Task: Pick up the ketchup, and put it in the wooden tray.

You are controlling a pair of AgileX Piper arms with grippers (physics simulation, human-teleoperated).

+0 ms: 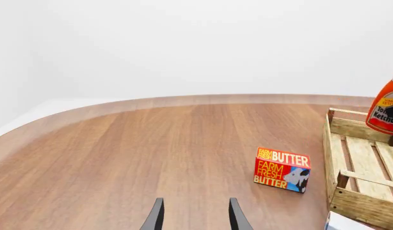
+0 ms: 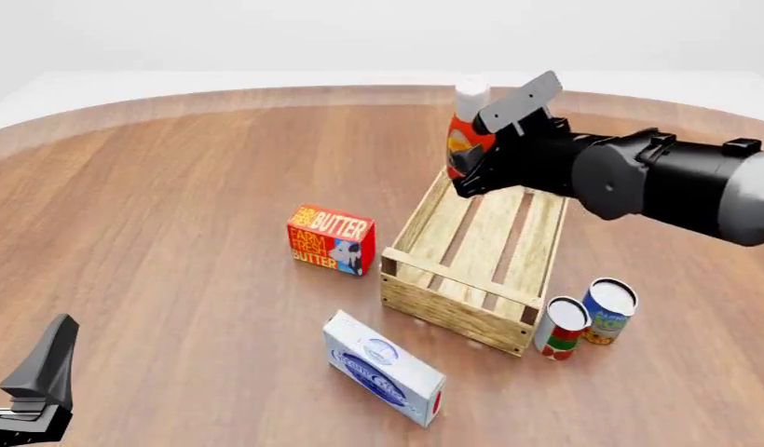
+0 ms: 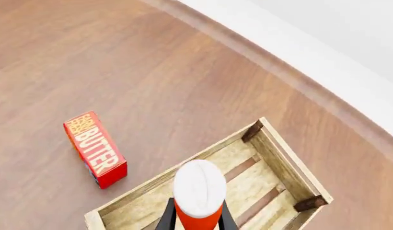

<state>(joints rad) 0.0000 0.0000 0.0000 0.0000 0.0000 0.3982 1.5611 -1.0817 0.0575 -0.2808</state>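
Observation:
The ketchup (image 2: 464,138), an orange-red bottle with a white cap, hangs upright over the far end of the wooden tray (image 2: 414,222). My right gripper (image 2: 473,173) is shut on its body. In the right wrist view the white cap (image 3: 200,188) sits between the dark fingers (image 3: 167,218), with the tray's slats (image 3: 273,144) below. The left wrist view shows the ketchup (image 1: 385,108) above the tray's far rim (image 1: 353,127). My left gripper (image 1: 195,218) is open and holds nothing, low at the near left of the table, far from the tray.
A red-orange butter box (image 2: 333,239) stands left of the tray. A white-and-blue box (image 2: 382,369) lies near the tray's front corner. Two cans (image 2: 560,327) (image 2: 608,310) stand at the tray's near right. The table's curved edge runs along the back.

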